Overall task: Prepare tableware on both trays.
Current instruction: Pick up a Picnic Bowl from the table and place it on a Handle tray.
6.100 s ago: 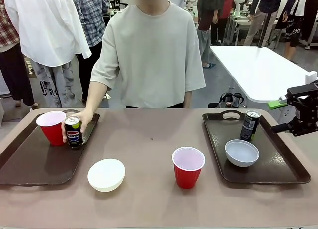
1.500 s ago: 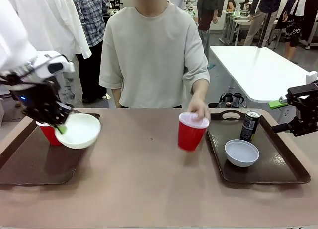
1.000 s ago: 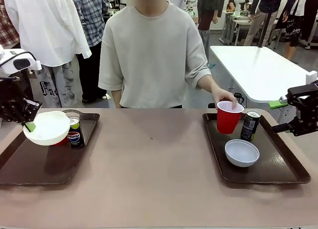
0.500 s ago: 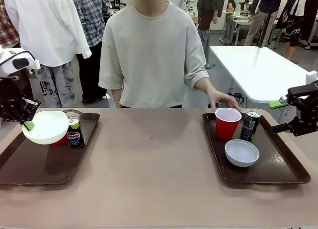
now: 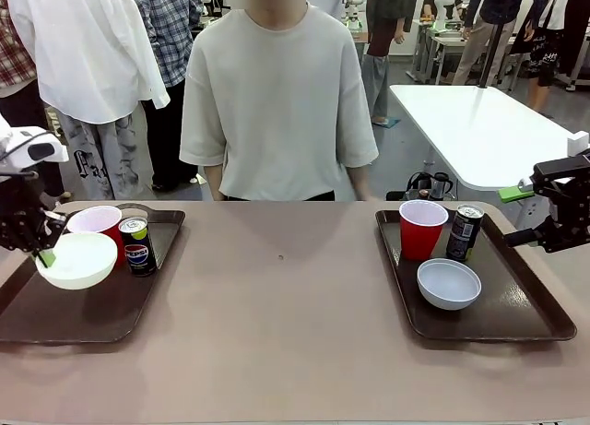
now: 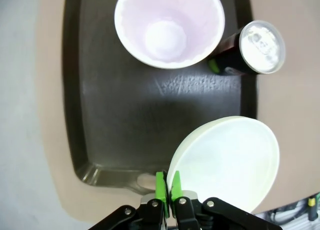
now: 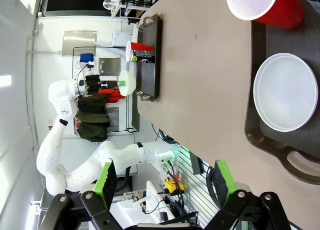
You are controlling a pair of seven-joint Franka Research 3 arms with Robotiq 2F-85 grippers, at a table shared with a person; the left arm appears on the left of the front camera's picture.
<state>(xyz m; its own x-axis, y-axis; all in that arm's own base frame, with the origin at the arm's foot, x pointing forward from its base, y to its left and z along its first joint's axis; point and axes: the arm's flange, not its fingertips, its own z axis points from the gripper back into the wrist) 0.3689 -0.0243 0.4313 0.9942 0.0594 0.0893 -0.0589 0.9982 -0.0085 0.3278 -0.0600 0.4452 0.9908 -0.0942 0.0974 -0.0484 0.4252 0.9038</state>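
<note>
My left gripper [image 5: 41, 253] is shut on the rim of the cream-white bowl [image 5: 78, 261], holding it low over the left tray [image 5: 92, 310]. In the left wrist view the green pads [image 6: 161, 184] pinch the bowl [image 6: 225, 162] edge above the tray's [image 6: 125, 105] corner. A red cup [image 5: 97, 222] and a Pepsi can [image 5: 136, 245] stand at that tray's far side. The right tray [image 5: 498, 328] holds a red cup [image 5: 422, 230], a can [image 5: 464, 233] and a pale bowl [image 5: 449, 283]. My right gripper [image 5: 553, 224] hangs open beside the right tray, holding nothing [image 7: 165, 182].
A person in a pale T-shirt [image 5: 277, 102] stands at the far side of the table, hands off it. The brown tabletop [image 5: 277, 324] lies bare between the trays. A white table [image 5: 470, 130] stands behind at the right.
My left gripper has lowered the bowl toward the left tray. The person's hand has let go of the red cup on the right tray and pulled back.
</note>
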